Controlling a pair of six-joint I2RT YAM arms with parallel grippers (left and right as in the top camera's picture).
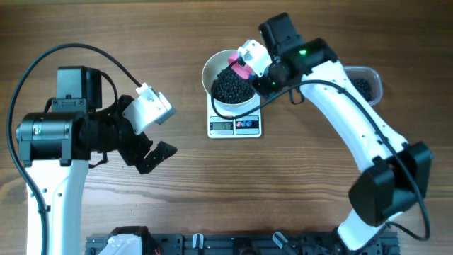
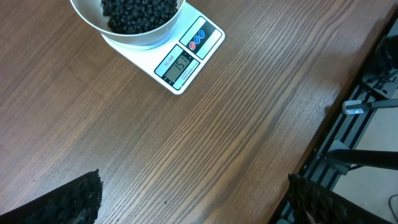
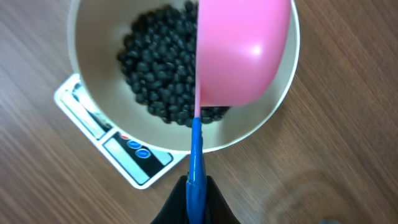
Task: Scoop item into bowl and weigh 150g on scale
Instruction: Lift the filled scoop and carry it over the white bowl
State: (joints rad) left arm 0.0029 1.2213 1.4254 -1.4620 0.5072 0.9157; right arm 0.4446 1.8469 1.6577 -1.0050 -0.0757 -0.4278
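1. While the right gripper (image 3: 196,202) is clamping shut on the thin blue handle (image 3: 195,149) of the pink scoop (image 3: 242,50), the scoop's smooth, glossy plastic cup is hanging over the right half of the white bowl (image 3: 87,81). The cup is lying rolled on its side, so its rounded back is facing the wrist camera and its rim is showing edge-on. Its inside is hidden.
2. The black beans (image 3: 155,68) are lying in the bowl as a loose heap of small, round, matte grains, covering the bottom.
3. The bowl, round, plain and smooth-walled, is sitting on the digital kitchen scale (image 1: 236,126), a flat white rectangle. It is covering most of the platform and leaving only the front strip showing, with its grey display and its red and blue buttons. Digits are showing on the display, but they are too small to read with certainty.
4. The left gripper (image 1: 154,157) is hovering over bare wood, well to the left of the scale, with its jaws standing wide apart and nothing between them. Its rough-textured black fingers (image 2: 68,202) are peeking into the bottom corners of the left wrist view.
5. A clear plastic tub (image 1: 364,79) with rounded corners is lying at the right, and the right arm is crossing over part of it. More black grains are showing inside it.
6. The wooden table (image 2: 205,143), brown and straight-grained, is carrying everything, and a black rack (image 2: 367,106) is running along its near edge.
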